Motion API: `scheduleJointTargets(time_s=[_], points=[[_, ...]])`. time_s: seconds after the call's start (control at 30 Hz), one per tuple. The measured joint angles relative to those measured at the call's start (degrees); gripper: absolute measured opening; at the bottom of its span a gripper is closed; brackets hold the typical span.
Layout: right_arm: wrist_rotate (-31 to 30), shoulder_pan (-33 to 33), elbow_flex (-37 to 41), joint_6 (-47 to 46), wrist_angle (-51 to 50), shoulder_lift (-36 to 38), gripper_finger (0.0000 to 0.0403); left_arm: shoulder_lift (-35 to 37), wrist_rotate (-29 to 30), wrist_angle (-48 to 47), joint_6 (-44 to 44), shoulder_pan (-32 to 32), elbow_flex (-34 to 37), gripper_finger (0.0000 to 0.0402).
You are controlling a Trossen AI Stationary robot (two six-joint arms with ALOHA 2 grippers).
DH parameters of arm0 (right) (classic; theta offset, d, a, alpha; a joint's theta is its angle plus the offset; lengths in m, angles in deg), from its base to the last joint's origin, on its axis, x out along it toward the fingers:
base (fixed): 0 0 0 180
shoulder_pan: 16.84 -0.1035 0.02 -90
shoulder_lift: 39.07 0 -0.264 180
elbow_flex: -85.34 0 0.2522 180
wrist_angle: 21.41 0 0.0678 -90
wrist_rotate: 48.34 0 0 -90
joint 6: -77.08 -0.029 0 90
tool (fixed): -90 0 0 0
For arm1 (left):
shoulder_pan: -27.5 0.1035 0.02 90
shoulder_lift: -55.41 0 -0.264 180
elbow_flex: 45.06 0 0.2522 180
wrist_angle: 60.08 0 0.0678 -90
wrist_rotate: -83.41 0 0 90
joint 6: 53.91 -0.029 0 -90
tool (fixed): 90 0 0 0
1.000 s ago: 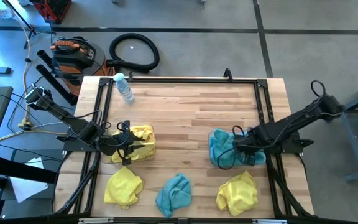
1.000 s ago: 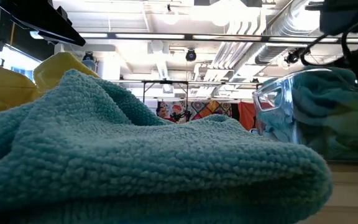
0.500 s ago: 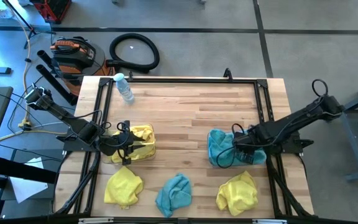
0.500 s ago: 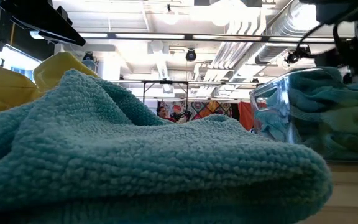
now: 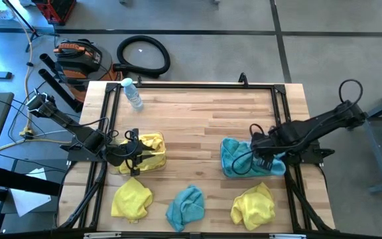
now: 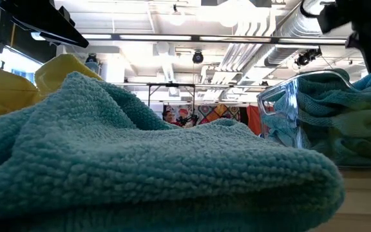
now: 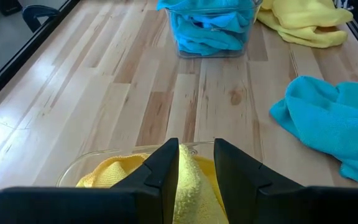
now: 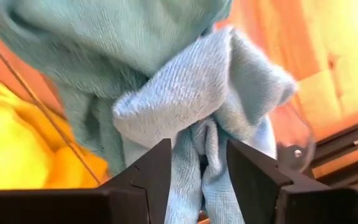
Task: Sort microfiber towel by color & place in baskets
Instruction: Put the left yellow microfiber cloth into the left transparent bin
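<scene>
Two see-through baskets stand on the wooden table. The left basket (image 5: 152, 162) holds yellow microfiber towels, and my left gripper (image 7: 196, 149) is part open above them. The right basket (image 6: 282, 109) holds teal towels (image 5: 241, 159). My right gripper (image 8: 197, 146) hangs open above it, pointing down, with a pale teal fold (image 8: 191, 99) showing between its fingers. Loose on the near part of the table lie a yellow towel (image 5: 131, 199), a teal towel (image 5: 186, 206) and another yellow towel (image 5: 254, 204). My left gripper holds nothing; a yellow towel (image 7: 191, 183) shows between its two fingers. The fingers slant down from the table's left side. That towel lies in the left basket (image 7: 98, 163). My right gripper: I cannot tell whether its fingers touch the teal fold.
A clear water bottle with a blue cap (image 5: 132, 93) lies at the far left of the table. A black frame (image 5: 280, 106) runs along the table's edges. Bare wood (image 5: 197, 126) lies between the two baskets.
My right gripper has gone up, away from the right basket. The teal towels have stayed in that basket.
</scene>
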Motion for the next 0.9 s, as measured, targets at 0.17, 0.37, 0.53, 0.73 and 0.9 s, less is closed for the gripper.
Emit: scheduleJointTargets(time_s=[0.17, 0.37, 0.53, 0.73, 0.9], points=[[-4.5, -2.2, -4.4, -6.3, -0.4, 0.0, 0.0149, 0.0, 0.0, 0.0, 0.0, 0.0, 0.0, 0.0092], [-7.4, -7.2, -3.9, -8.4, 5.1, 0.0, 0.0126, 0.0, 0.0, 0.0, 0.4, 0.0, 0.0, 0.0092], [-9.9, -11.3, -2.8, -10.7, 10.7, 0.0, 0.006, 0.0, 0.0, 0.0, 0.4, 0.0, 0.0, 0.0092], [-17.6, -16.2, -2.8, -12.3, 17.7, -0.2, 0.0016, -0.7, -0.9, -2.4, 0.7, -0.2, -2.7, 0.0086], [-24.7, -19.0, -2.8, -12.5, 21.6, -1.8, 0.0024, -5.6, -3.0, -10.2, 5.1, -2.3, -10.5, 0.0069]])
